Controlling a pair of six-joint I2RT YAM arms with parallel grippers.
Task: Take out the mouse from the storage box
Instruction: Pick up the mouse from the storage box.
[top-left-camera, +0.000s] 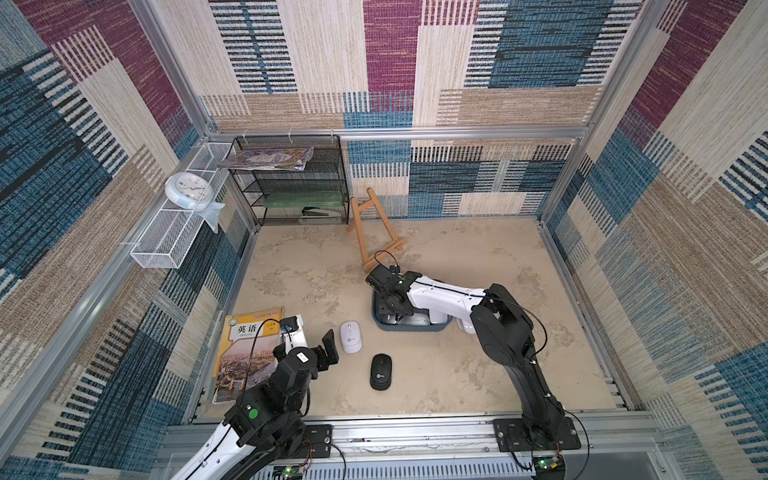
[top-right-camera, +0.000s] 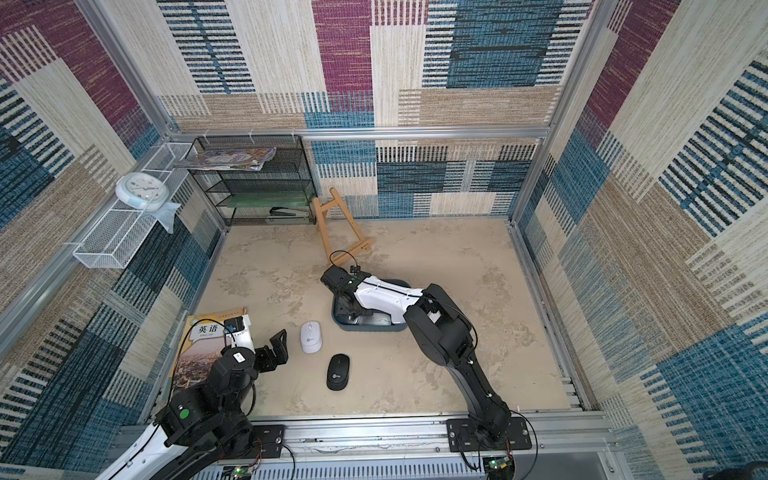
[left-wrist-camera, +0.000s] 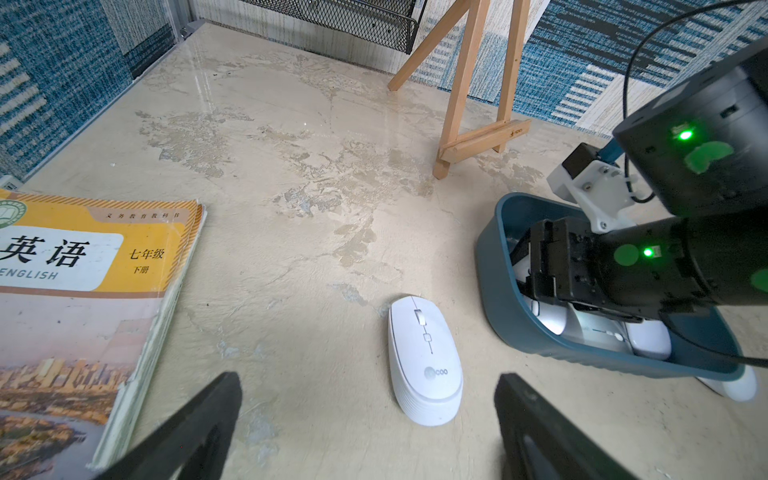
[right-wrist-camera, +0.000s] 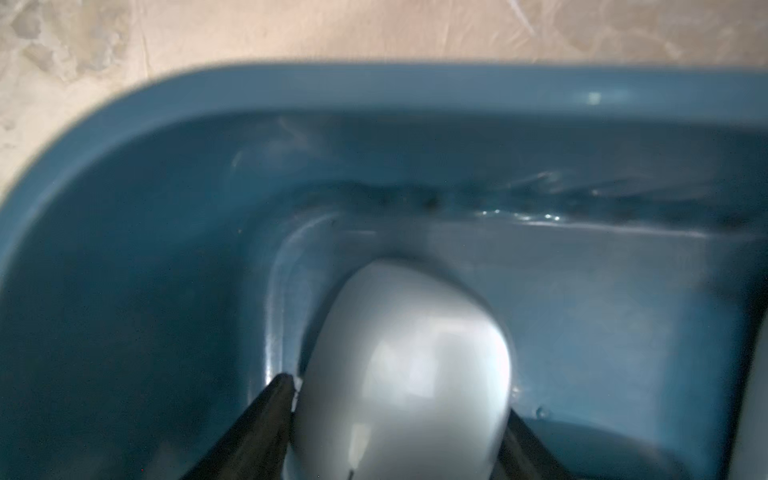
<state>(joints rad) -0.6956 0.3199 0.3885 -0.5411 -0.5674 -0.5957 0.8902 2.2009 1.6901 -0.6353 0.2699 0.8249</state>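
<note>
One white mouse (right-wrist-camera: 407, 345) sits inside storage box (right-wrist-camera: 374, 91), near corner, right hand (right-wrist-camera: 399, 403) straddling it; pinched or not, cannot tell. Left hand (left-wrist-camera: 368, 382) spread wide over worktop (left-wrist-camera: 291, 208), by loose white mouse (left-wrist-camera: 424, 361).

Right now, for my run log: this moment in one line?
right gripper: astride mouse in box, grip unclear | left gripper: open, empty | table: white mouse, black mouse

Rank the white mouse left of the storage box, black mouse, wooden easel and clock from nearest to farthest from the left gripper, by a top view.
From the left gripper:
1. White mouse, just ahead.
2. Black mouse, on its right.
3. Wooden easel, far behind both.
4. Clock, up on the wire basket.
</note>
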